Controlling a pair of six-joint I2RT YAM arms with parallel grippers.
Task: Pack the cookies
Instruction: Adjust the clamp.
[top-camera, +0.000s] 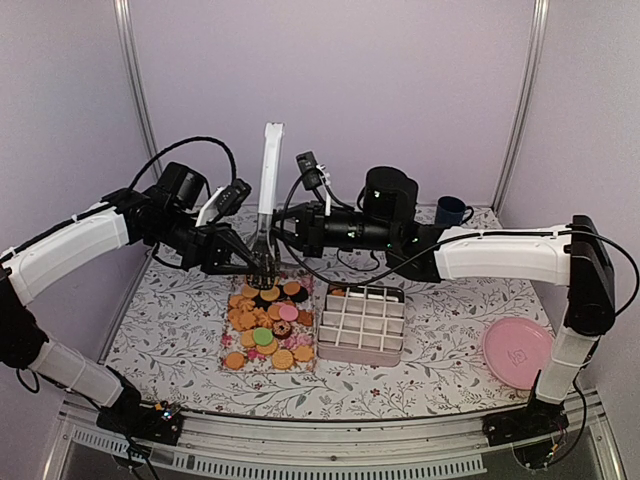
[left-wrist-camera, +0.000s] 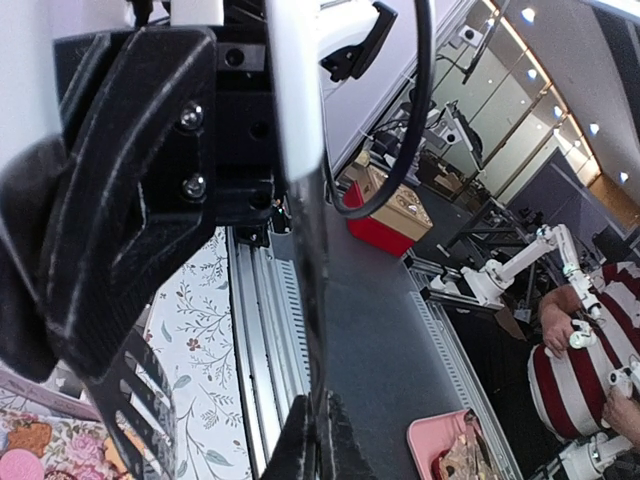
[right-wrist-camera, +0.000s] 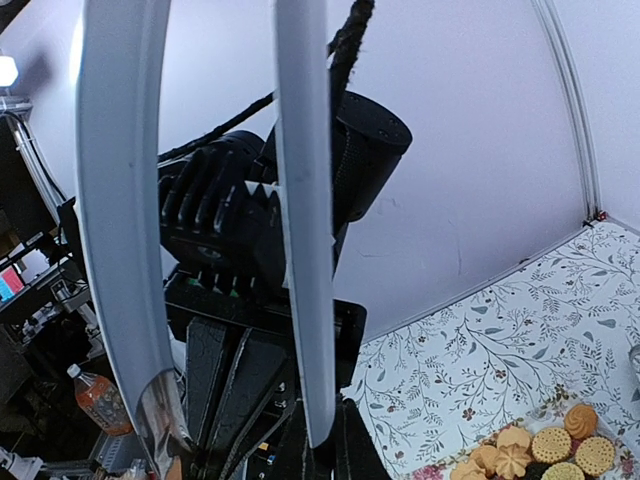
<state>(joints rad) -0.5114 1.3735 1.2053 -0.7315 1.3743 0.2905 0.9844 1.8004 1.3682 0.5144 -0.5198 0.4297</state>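
Looking down from above (top view): both arms meet over the far end of a flowered tray (top-camera: 258, 365) on the table (top-camera: 170, 330). The cookies (top-camera: 268, 322) lie heaped on that tray, mostly orange, some dark, one pink, one green. White tongs (top-camera: 270, 170) stand upright above them. The left claw (top-camera: 254, 264) is closed on their lower end, and the right claw (top-camera: 274, 237) is closed on them slightly higher. Just right of the tray stands a gridded box (top-camera: 362, 322) with an orange piece in its far-left cell. A pink plate (top-camera: 517, 352) and a blue cup (top-camera: 450, 211) sit well apart to the right.

Left wrist view: both white blades show, one running down into the closed fingertips. A few cookies (left-wrist-camera: 30, 440) appear at bottom left.

Right wrist view: both blades show, side by side and apart. Cookies (right-wrist-camera: 560, 450) lie at bottom right, and the other arm's claw is behind the blades.
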